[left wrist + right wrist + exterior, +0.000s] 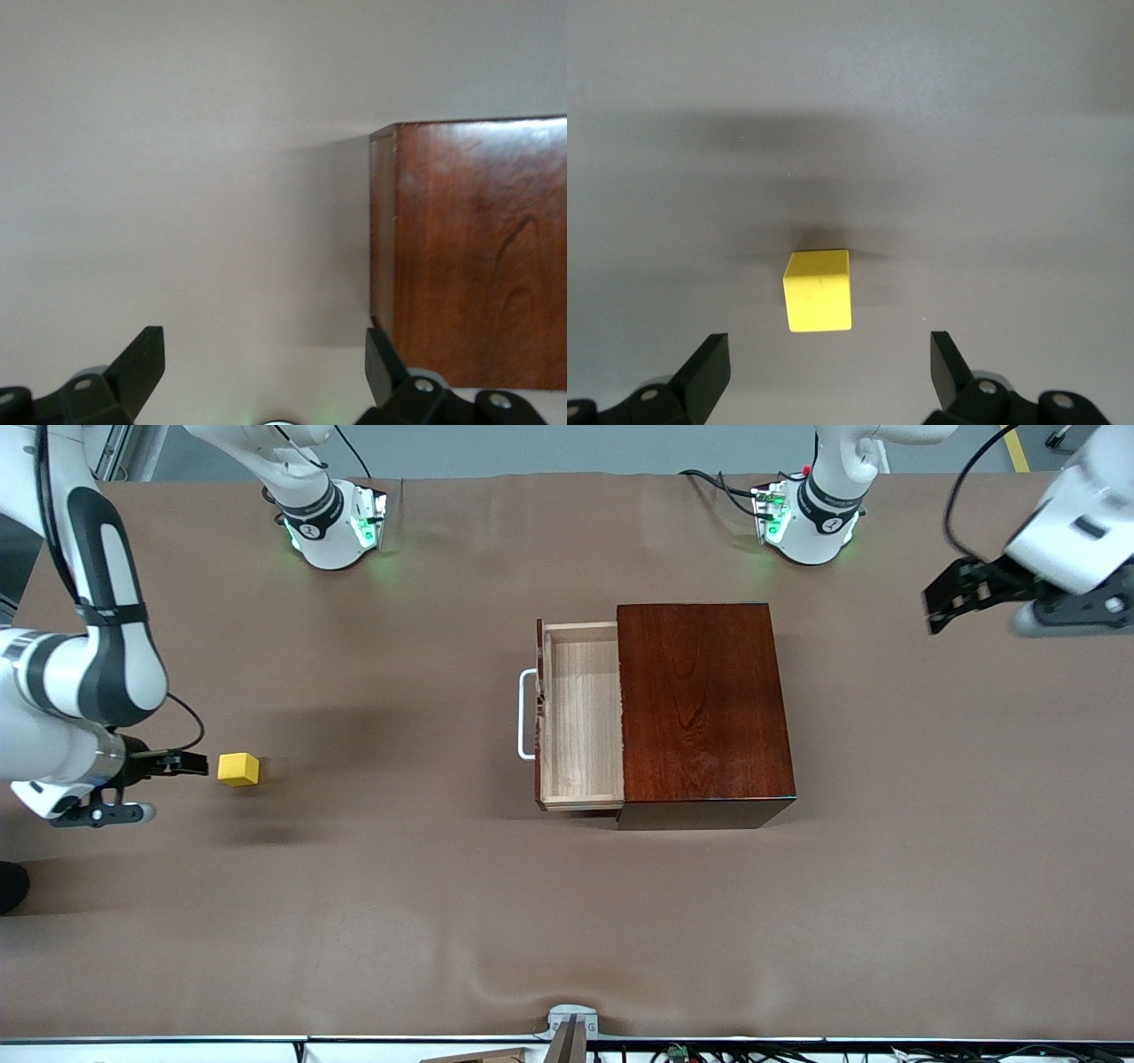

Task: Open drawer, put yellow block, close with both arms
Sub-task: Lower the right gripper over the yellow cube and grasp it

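Yellow block point(238, 769) lies ungrasped before the wide-open, empty right gripper point(182, 763); drawer point(580, 716) already open; left gripper point(952, 595) moves, seemingly spread and empty.

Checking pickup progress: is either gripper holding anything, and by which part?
Nothing. The right gripper is open beside the yellow block; the left gripper is open.

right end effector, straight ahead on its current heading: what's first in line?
Likely the yellow block: it sits centred just ahead of the open right end effector, between the finger lines. The gripper is well above the table, so it might pass over.
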